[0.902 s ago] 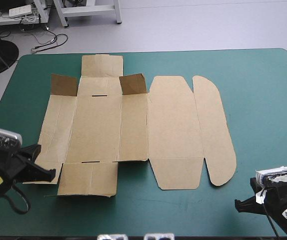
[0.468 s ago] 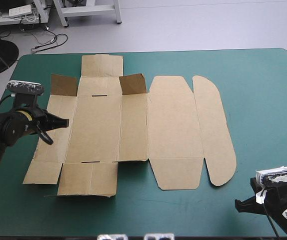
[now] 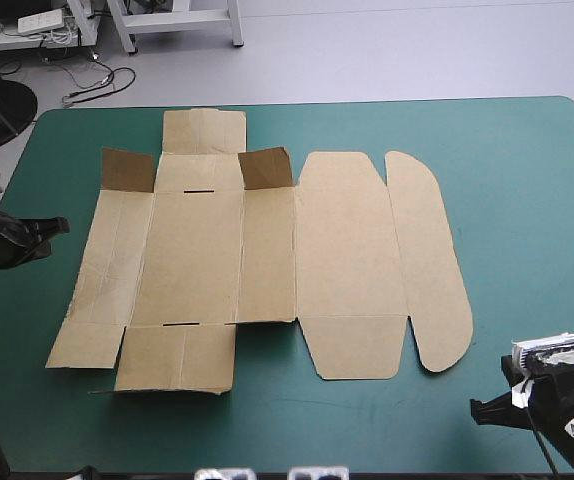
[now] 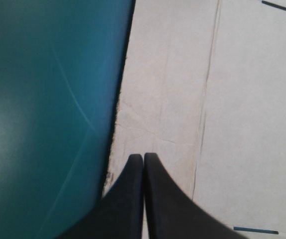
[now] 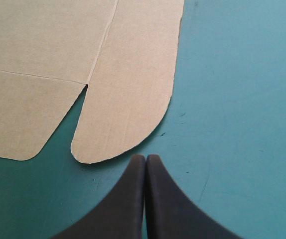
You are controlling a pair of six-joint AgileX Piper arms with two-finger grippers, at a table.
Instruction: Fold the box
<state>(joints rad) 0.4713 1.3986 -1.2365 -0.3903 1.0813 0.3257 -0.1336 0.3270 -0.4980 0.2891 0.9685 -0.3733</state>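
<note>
Box [image 3: 267, 250]: flat on the bench [image 3: 527, 180], left of centre on the teal-green cover, and it has not shifted across the frames. Only the two far corner flaps [image 3: 265, 168] stand up. Walls and lid lie flat.

Left hand [image 3: 57, 226]: earlier at the box's near-left corner, then over the left panel [image 3: 107, 250]. It is now drawn back outside that panel's outer edge, near the bench's left side. Fingers pressed together, holding nothing. Wrist view shows it pointing at the panel's edge.

Right hand [image 3: 477, 411]: parked at the near-right corner, unchanged. Fingers pressed together, just short of the rounded lid flap [image 3: 432, 260].

Reading: the left arm's pass changed nothing on the board, so no fold has been made and the task is at its start. Raising the left panel likely needs the fingers spread, or slid under the edge
</note>
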